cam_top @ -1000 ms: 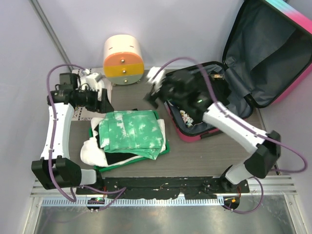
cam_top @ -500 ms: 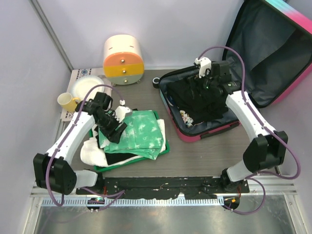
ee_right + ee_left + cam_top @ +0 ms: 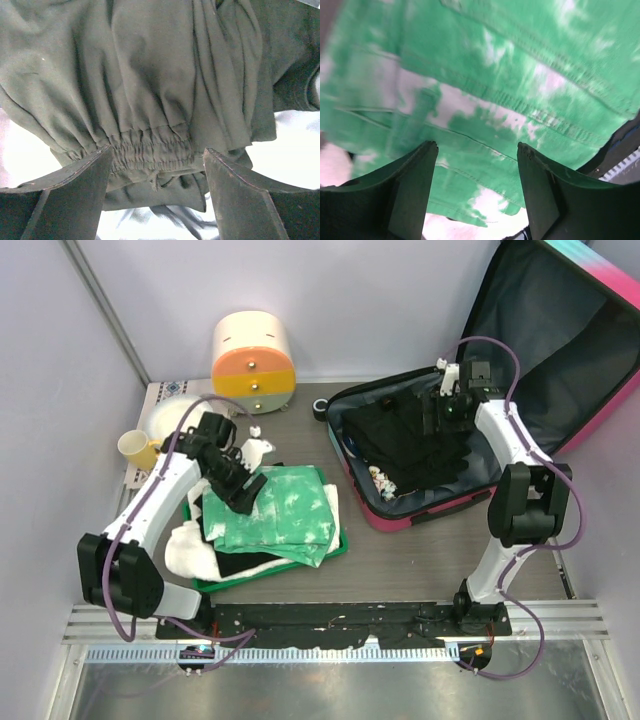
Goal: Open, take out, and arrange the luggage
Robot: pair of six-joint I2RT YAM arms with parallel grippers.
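Luggage [image 3: 560,360] is pink with dark grey lining, garment [image 3: 285,510] mottled green-and-white, drawer box [image 3: 252,360] cream-and-orange

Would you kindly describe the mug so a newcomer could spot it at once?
Start at the round cream-and-orange drawer box by the back wall. Left of it and further forward lies a plate; the mug stands at its left, yellow where the plate is white.
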